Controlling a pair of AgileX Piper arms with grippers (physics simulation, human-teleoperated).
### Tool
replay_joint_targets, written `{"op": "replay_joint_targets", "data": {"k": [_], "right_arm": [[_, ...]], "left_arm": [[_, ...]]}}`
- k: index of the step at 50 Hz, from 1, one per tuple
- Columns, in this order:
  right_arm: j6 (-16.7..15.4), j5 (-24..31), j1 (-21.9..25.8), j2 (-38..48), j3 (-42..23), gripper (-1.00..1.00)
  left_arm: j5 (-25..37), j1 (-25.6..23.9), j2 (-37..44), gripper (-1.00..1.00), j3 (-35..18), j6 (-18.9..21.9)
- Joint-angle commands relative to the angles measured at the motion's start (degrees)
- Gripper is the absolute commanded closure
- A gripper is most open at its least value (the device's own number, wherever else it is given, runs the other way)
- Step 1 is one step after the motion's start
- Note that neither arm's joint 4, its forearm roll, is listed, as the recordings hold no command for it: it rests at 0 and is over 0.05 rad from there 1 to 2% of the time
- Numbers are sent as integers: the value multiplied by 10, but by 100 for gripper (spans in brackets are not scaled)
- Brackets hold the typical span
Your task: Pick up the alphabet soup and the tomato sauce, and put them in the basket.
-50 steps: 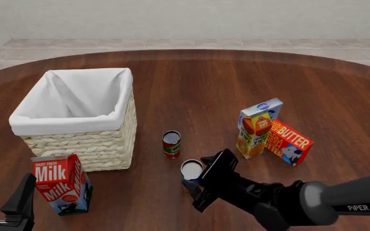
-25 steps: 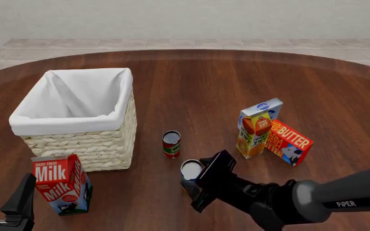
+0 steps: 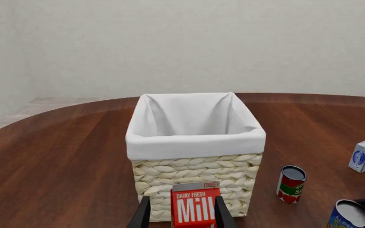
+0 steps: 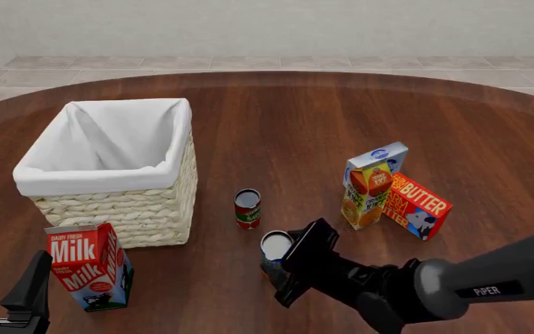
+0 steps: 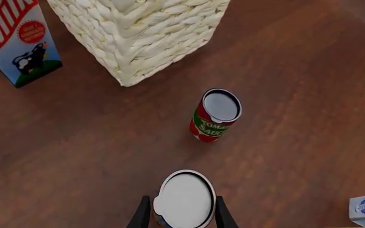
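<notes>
Right pincer (image 4: 284, 268) hides alphabet soup's (image 4: 275, 246) label.

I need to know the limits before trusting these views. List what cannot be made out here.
- Alphabet soup: label hidden; the right wrist view shows mostly its lid, and the front view has the right gripper covering it.
- Whether the fingers touch that can: cut off by the frame edge.
- Milk carton: lower part cut off in the left wrist view.
- Left gripper: mostly cut off at the front view's lower edge.
- Basket floor: unseen behind its own rim.

A simulated bare room: plain pale walls (image 4: 267, 28), tiled floor (image 4: 248, 66), round wooden table (image 4: 295, 125).
</notes>
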Motion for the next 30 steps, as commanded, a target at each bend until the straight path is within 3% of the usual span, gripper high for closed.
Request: {"op": "replay_joint_targets", "data": {"k": [1, 3, 4, 30], "right_arm": [[4, 1, 5, 9, 2, -100], [4, 2, 4, 8, 2, -100], [5, 2, 8, 6, 2, 100], [-5, 16, 5, -50, 11, 100]], "left_arm": [[0, 0, 0, -100, 0, 0], [0, 0, 0, -100, 0, 0], [0, 0, 0, -100, 0, 0], [0, 0, 0, -100, 0, 0]]}}
